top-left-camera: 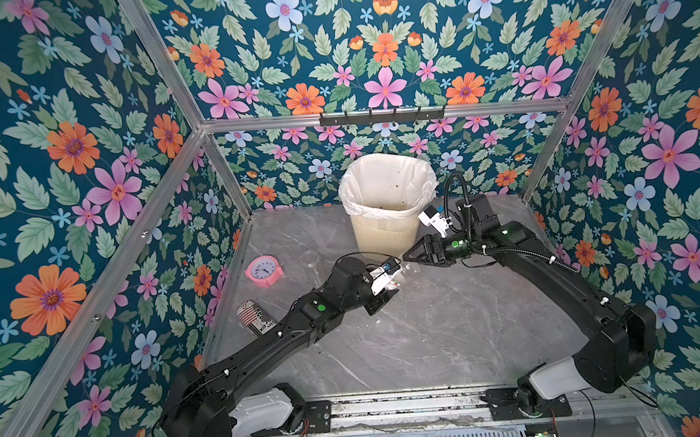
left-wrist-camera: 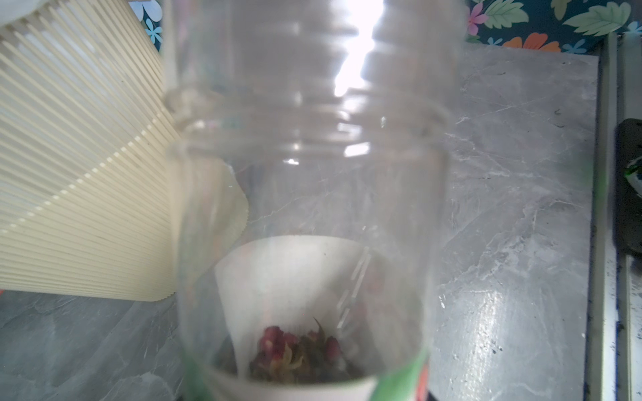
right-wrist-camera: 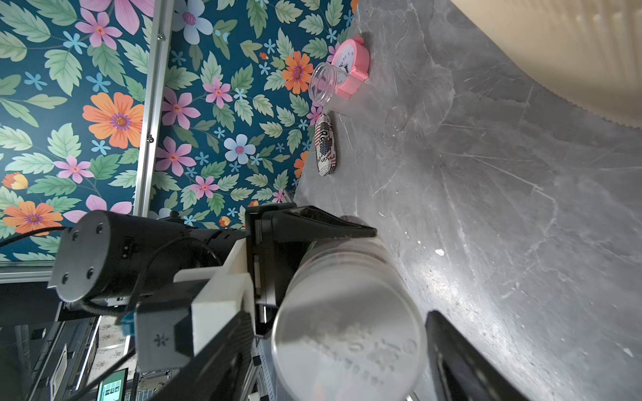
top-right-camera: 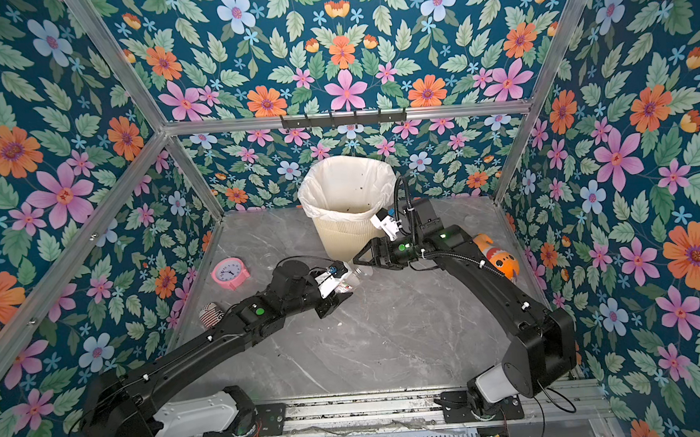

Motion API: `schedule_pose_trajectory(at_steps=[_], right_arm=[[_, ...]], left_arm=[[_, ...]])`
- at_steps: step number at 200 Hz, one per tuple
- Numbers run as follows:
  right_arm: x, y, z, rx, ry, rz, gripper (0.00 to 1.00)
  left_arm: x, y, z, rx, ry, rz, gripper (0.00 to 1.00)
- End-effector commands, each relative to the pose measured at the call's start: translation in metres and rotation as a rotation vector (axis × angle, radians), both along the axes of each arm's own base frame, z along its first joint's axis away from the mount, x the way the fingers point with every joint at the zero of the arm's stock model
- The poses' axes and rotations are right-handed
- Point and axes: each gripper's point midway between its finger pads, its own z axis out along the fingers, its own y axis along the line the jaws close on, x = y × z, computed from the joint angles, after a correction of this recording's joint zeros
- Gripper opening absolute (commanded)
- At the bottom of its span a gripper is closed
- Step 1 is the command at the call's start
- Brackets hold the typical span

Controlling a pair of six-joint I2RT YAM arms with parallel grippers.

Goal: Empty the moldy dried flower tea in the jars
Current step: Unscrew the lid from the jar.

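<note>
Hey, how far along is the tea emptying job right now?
Done: the first jar stands open and empty by the pink clock, and flecks dot the bin liner. In hand: the left gripper holds the second jar, tea inside, the right gripper straddling its lid. To do: unscrew, tip out.

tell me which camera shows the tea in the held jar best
Left wrist view: the reddish tea shows close up through the clear jar. Both top views give only a tiny jar; right wrist view shows its lid, no tea.
</note>
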Motion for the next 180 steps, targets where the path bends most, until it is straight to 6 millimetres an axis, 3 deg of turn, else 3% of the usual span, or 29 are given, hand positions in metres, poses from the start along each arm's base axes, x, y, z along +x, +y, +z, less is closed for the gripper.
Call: schedule_pose_trajectory(at_steps=[1, 29, 63, 82, 141, 180], right_arm=[[-0.011, 0.004, -0.002, 0.007, 0.032, 0.053, 0.79], [-0.013, 0.004, -0.004, 0.002, 0.034, 0.064, 0.77], [-0.019, 0.005, 0.002, 0.019, 0.019, 0.107, 0.63], [-0.029, 0.005, 0.007, 0.044, -0.021, 0.170, 0.58], [-0.076, -0.011, 0.019, 0.083, -0.395, 0.385, 0.61], [-0.077, -0.015, 0.017, 0.064, -0.544, 0.395, 0.65]], left_arm=[[0.004, -0.005, 0.012, -0.023, -0.033, -0.005, 0.52], [0.003, -0.004, 0.014, -0.023, -0.037, -0.008, 0.52], [-0.003, -0.004, 0.012, -0.019, -0.022, -0.035, 0.52], [-0.017, -0.009, 0.016, -0.045, 0.013, -0.104, 0.52], [-0.078, -0.030, 0.035, -0.155, 0.224, -0.415, 0.54], [-0.091, -0.037, 0.043, -0.190, 0.299, -0.487, 0.54]])
